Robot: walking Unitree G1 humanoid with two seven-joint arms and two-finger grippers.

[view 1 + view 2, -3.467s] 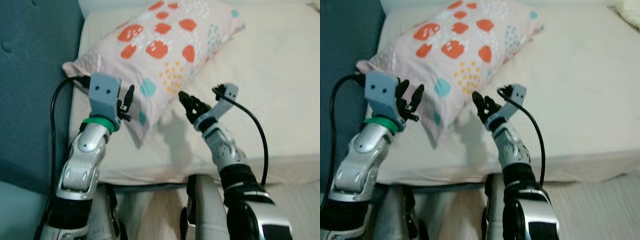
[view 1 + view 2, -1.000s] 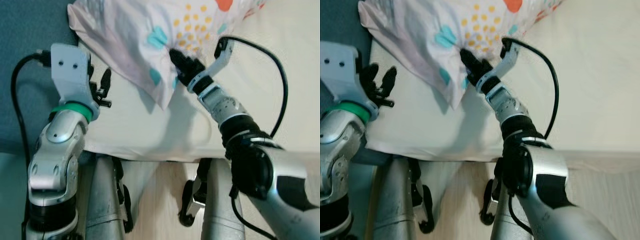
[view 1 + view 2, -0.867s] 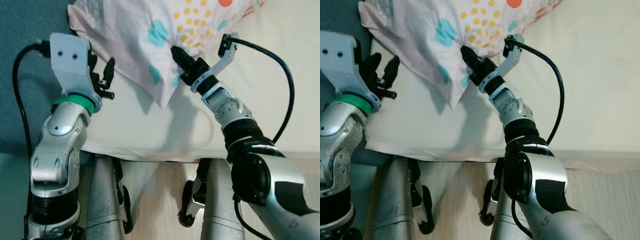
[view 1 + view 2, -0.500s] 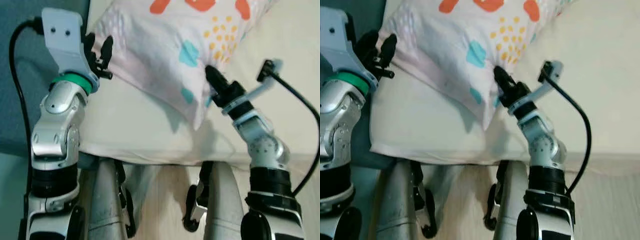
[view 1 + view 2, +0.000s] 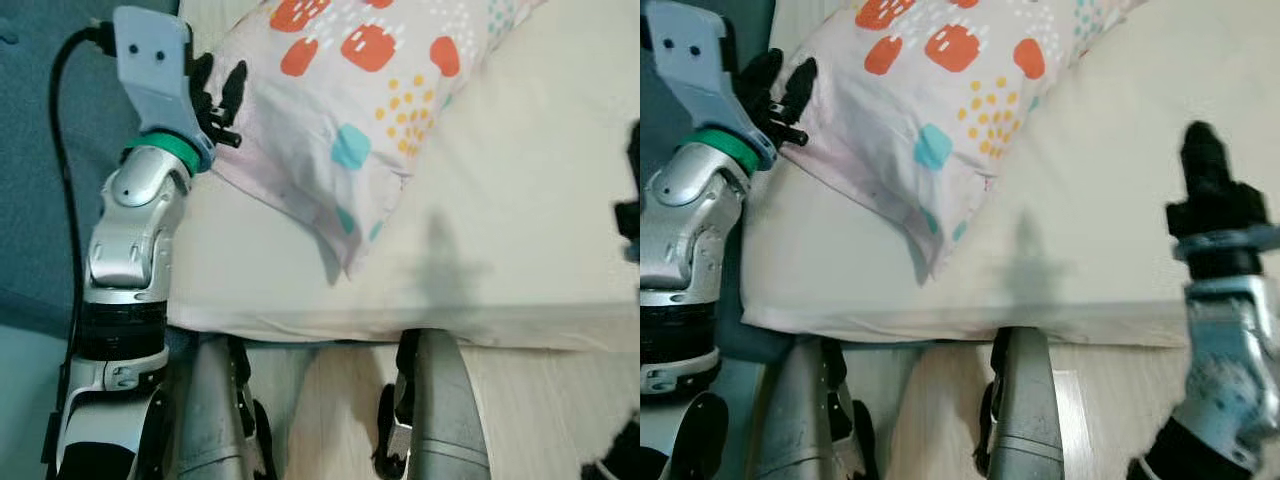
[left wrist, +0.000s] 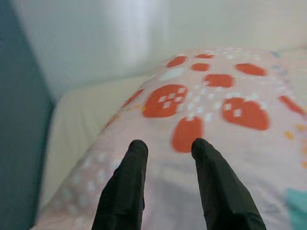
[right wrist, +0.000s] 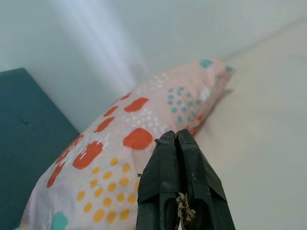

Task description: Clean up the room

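A cream bed (image 5: 520, 200) carries a patterned pillow (image 5: 360, 90), long axis slanting from its near corner up toward the wall. Left end effector (image 5: 222, 95), fingers spread, sits at the pillow's left edge; right end effector (image 5: 1206, 165), fingers pressed together, holds nothing

Both head cams look steeply down at the bed (image 5: 520, 200) edge. Each wrist cam sits low, close behind its fingers. All four share the spotted pillow (image 5: 350, 110).
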